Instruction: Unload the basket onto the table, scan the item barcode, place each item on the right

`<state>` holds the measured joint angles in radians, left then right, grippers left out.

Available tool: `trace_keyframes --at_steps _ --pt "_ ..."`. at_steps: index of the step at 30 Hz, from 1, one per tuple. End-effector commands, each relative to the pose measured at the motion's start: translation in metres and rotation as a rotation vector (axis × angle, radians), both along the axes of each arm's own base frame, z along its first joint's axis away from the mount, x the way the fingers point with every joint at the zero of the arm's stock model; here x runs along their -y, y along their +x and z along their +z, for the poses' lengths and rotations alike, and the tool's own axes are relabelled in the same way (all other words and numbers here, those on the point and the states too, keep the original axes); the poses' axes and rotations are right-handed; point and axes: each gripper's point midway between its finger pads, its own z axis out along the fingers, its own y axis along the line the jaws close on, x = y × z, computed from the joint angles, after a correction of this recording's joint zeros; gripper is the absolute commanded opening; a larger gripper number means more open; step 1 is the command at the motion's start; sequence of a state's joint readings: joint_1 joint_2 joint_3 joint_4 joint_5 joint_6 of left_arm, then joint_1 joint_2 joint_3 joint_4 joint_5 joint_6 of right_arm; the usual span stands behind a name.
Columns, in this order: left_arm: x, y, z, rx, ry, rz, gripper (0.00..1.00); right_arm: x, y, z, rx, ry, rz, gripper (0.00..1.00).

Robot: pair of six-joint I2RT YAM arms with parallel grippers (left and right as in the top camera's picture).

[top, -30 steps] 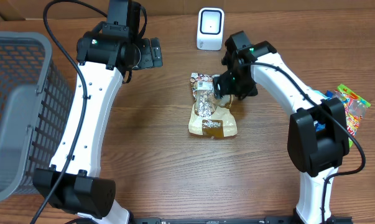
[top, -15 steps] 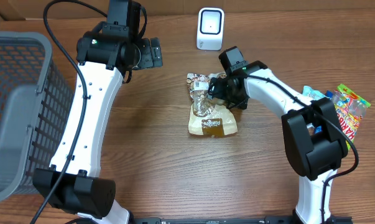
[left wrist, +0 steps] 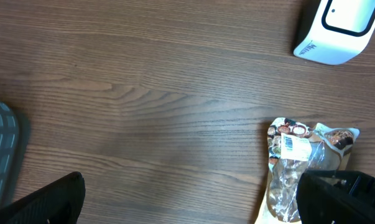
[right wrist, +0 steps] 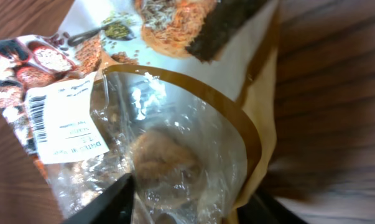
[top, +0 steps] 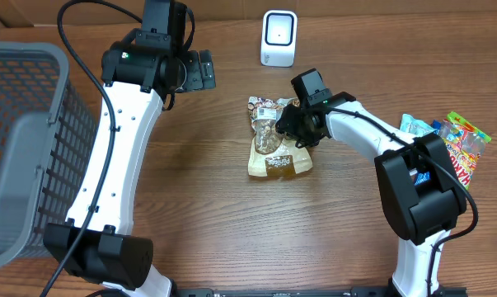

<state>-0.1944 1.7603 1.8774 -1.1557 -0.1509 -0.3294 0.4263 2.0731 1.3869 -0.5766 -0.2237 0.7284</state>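
As bag [top: 278, 162] lies label-up, right end effector [right wrist: 194, 200] (astride)

Lowered the right gripper [top: 288, 125] onto the snack bag [top: 278, 162]. Set its fingers [right wrist: 106, 198] on either side of the bag's right edge. Nudged the bag slightly toward 10 o'clock. Lowered the right forearm, uncovering more of a blue-green packet [top: 408, 123] at 3 o'clock.
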Motion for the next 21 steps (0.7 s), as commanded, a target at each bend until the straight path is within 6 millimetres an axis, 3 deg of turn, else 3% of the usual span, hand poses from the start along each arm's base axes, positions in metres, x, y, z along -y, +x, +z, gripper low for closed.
trace_keyframes --at_steps 1,8,14,21 --pt "-0.003 0.0 0.012 0.03 0.011 -0.012 1.0 -0.004 -0.023 -0.026 -0.097 0.01 0.019 0.42" --pt "-0.003 0.0 0.012 0.03 0.011 -0.012 1.0 -0.016 -0.019 -0.018 -0.082 0.093 0.049 0.04" --pt "-0.003 0.0 0.012 0.03 0.011 -0.012 1.0 -0.022 -0.008 0.006 -0.001 0.212 0.221 0.04" --pt "-0.003 0.0 0.012 0.03 0.011 -0.012 1.0 -0.003 0.005 0.045 0.102 0.24 0.271 0.04"
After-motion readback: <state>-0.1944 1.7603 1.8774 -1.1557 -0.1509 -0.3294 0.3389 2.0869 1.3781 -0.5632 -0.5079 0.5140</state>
